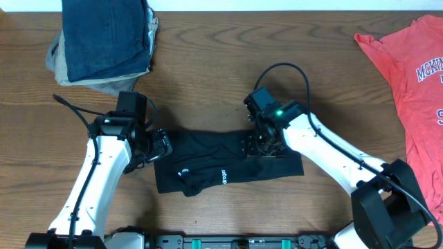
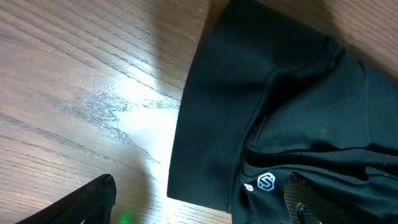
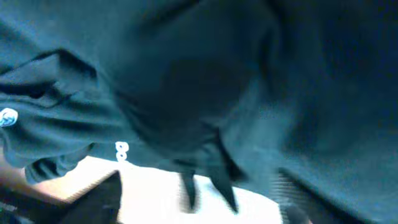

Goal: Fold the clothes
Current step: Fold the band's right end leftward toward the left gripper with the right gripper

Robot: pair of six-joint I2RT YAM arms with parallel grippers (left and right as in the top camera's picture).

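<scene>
left gripper (image 1: 161,146): spread, at black T-shirt (image 1: 208,158) edge | right gripper (image 1: 261,146): state unclear

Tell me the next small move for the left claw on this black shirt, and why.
Probably close the left claw on the black T-shirt's left edge. The claw looks open, straddling that edge, one finger over cloth, one over the table, and the shirt lies as a long strip.

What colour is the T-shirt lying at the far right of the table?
A coral-red T-shirt with white lettering, clearest in the overhead view.
</scene>
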